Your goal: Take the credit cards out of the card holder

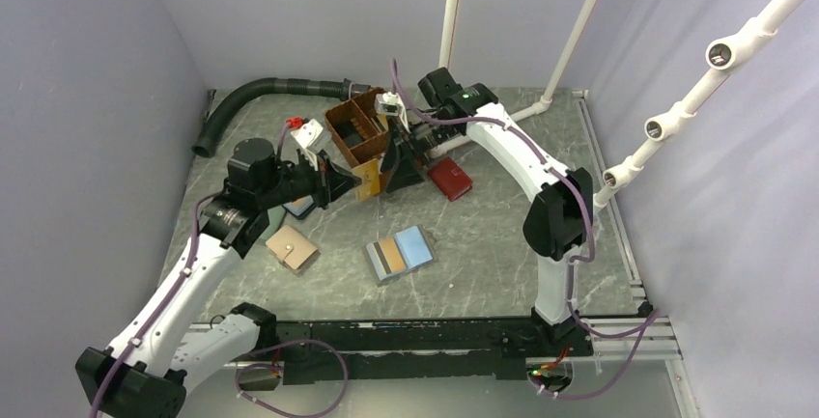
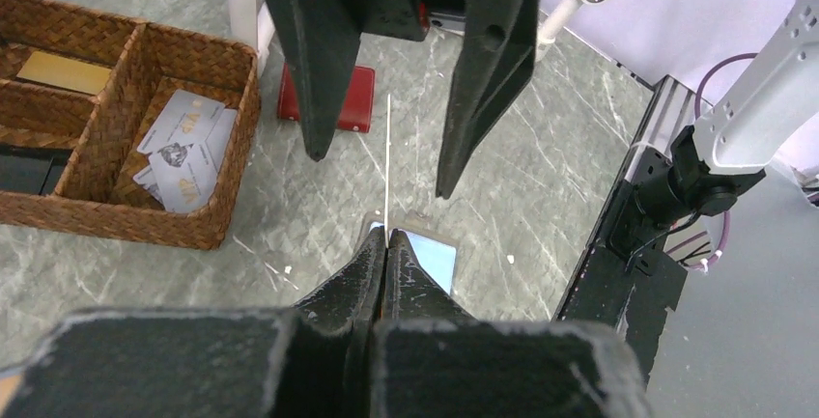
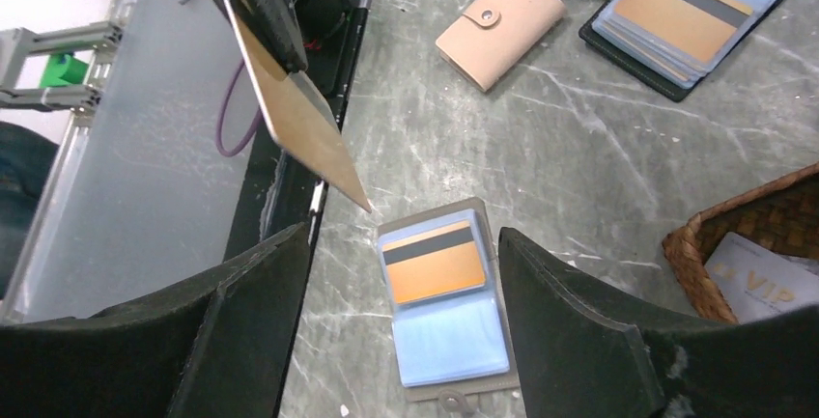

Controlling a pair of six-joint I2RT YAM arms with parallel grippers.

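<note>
Oddly, my left wrist view gave me the card (image 2: pixel 387 148) only edge-on, a thin pale line clamped in the left gripper's (image 2: pixel 386 236) closed fingers. The right wrist view showed its tan face, with the upper end hidden behind those fingers. My right gripper (image 1: pixel 398 169) stood spread wide, one finger on each side of that card. Below, the card holder (image 3: pixel 449 341) lay open near the middle of the table's (image 1: pixel 502 244) near edge with a striped orange card (image 3: pixel 435 268) in one half, and my left arm covered most of a blue wallet (image 1: pixel 297 208).
</note>
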